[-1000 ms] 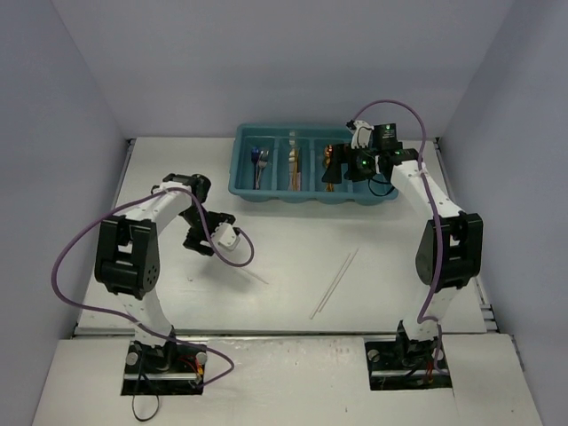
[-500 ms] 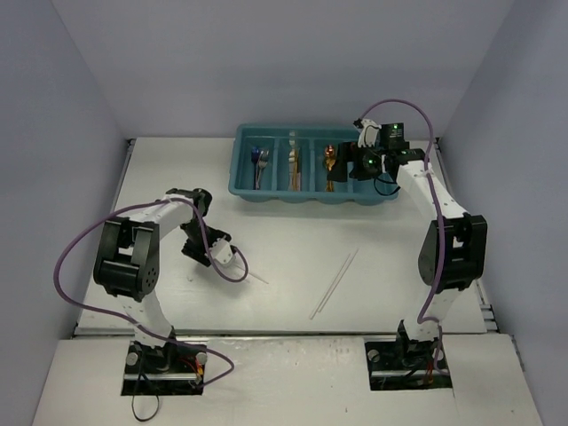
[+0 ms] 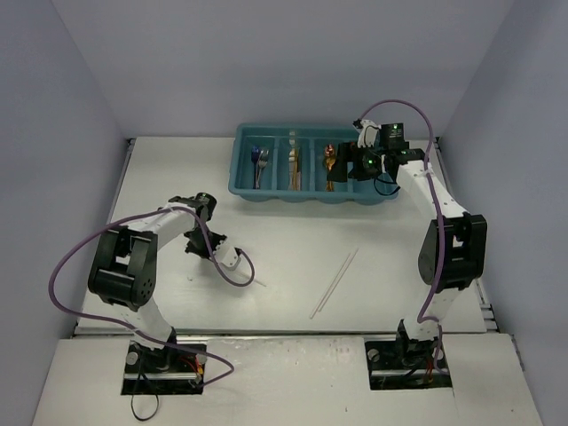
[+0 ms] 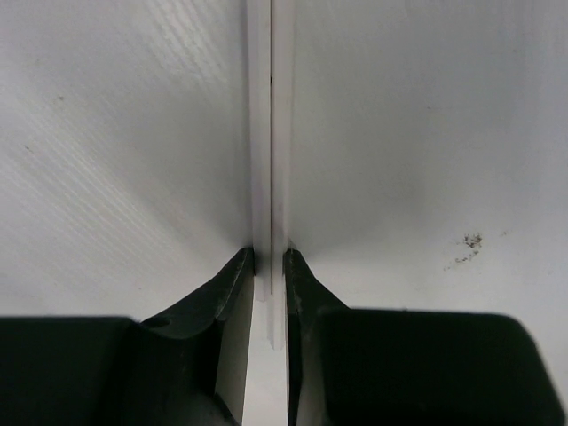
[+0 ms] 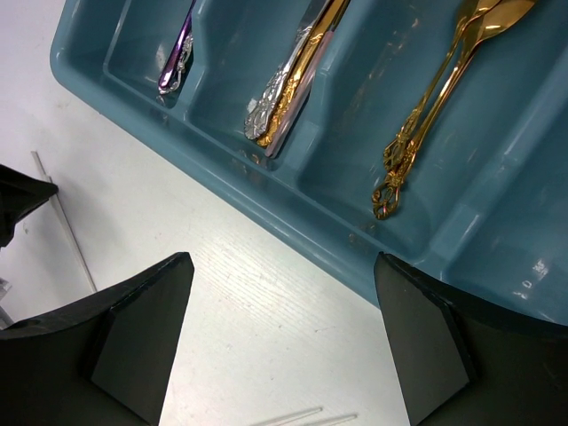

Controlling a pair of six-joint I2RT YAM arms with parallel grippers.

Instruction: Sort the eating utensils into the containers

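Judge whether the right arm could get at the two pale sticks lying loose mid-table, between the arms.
Probably yes. The right gripper is open and empty above the tray's near edge. The sticks lie on the table between it and its own base, with nothing in the way.

The left arm rises from its base, elbows out toward 10 o'clock, then folds its wrist back toward 4 o'clock and down to the bench. There the left tool has its two dark fingers pinched onto two pale sticks side by side. The right arm stretches far toward 11 o'clock, wrist turned to 9 o'clock, and the right tool hangs with its jaws spread wide, gripping nothing.
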